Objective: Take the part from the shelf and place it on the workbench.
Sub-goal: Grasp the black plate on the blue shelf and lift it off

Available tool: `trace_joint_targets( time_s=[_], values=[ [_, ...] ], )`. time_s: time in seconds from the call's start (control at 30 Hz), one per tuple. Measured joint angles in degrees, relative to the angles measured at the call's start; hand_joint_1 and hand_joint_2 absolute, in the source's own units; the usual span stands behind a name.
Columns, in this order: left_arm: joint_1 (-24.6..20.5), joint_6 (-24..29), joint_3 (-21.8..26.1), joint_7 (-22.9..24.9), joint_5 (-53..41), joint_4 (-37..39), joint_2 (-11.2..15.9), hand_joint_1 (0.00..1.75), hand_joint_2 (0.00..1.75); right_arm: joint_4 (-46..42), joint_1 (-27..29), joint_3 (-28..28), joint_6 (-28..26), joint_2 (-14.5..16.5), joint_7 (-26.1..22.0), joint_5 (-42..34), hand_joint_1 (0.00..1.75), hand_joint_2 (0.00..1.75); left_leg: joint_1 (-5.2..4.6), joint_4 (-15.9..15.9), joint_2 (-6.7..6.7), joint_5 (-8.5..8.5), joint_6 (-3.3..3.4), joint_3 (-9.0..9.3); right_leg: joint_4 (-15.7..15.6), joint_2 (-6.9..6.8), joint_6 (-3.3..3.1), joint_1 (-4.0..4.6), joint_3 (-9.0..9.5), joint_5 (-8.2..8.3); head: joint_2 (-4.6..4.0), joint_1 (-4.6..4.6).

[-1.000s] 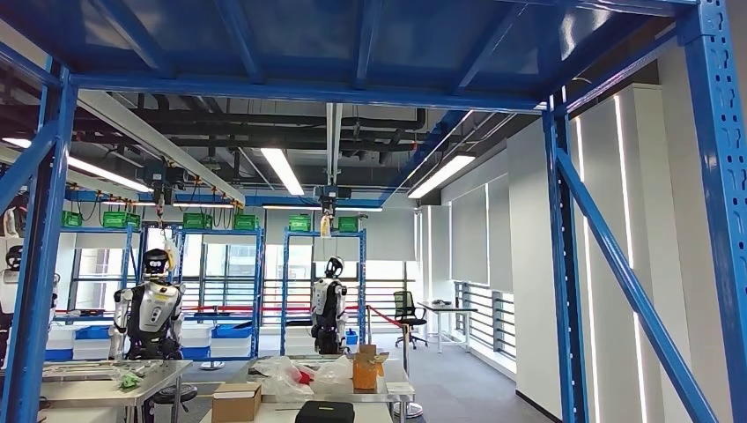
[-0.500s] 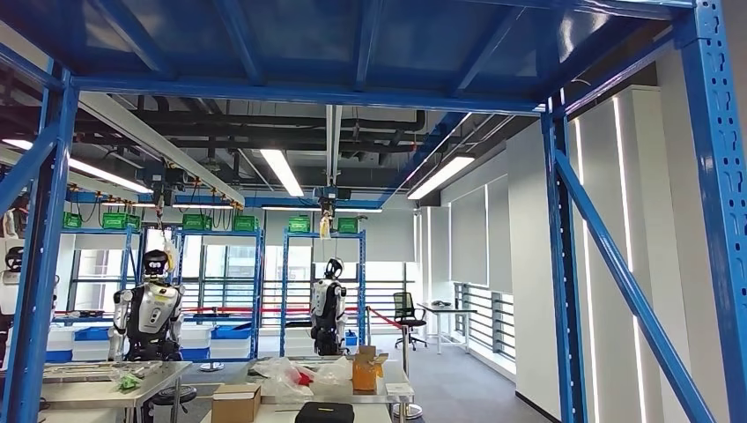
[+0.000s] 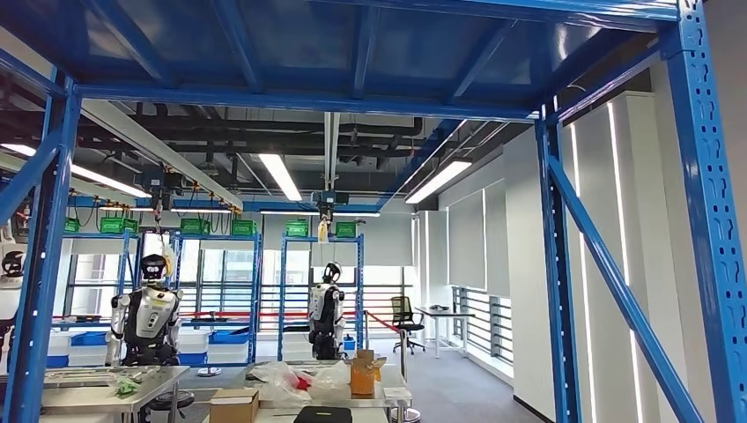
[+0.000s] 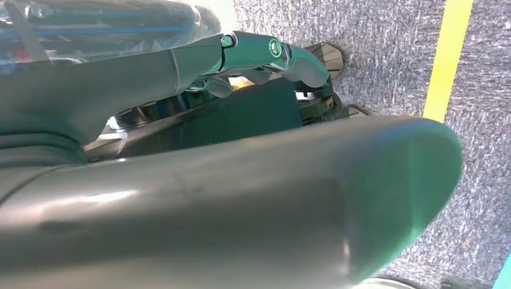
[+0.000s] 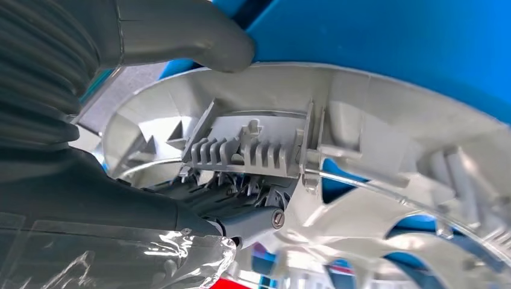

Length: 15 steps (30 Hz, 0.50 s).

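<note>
The robot is standing inside a blue shelf (image 3: pixel 564 264), its head camera facing out across a workshop where three other robots (image 3: pixel 145 313) are standing beyond cluttered tables (image 3: pixel 106 388).

Its right hand (image 5: pixel 199 180) is gripping the part (image 5: pixel 373 162), a pale grey moulded plastic piece with ribs and curved cut-outs. The thumb (image 5: pixel 181 36) is pressing on the part's rim while the darker fingers (image 5: pixel 241 208) are curling in beneath a ribbed block. A blue surface is lying close behind the part; whether the part is touching it cannot be told.

The left hand (image 4: pixel 253 60) is hanging down over grey carpet with a yellow line (image 4: pixel 446 60). Its fingers are curling loosely and nothing is showing in them, though the thick thumb is blocking much of the sight, so I cannot tell its state for sure.

The step in hand looks like drawing the part out of the shelf. To do it well, the right hand should be keeping its pinch firm on the rim, pulling straight back, and holding the thin ribs clear of the blue frame before turning toward the workbench.
</note>
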Motion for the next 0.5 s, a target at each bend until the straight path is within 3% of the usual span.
trace_joint_targets(
  time_s=[0.5],
  values=[
    [0.0, 0.2, 0.0, -0.1, 0.0, 0.0, 0.0, 0.0, 0.0, 0.5, -0.3, -0.7, -0.5, 0.1, 0.0, 1.0, 1.75, 1.75, 0.03, 0.0, -0.01, 0.03, -0.02, -0.1, 0.0, -0.05, -0.03, 0.04, -0.09, -0.08, 0.0, 0.01]
  ],
)
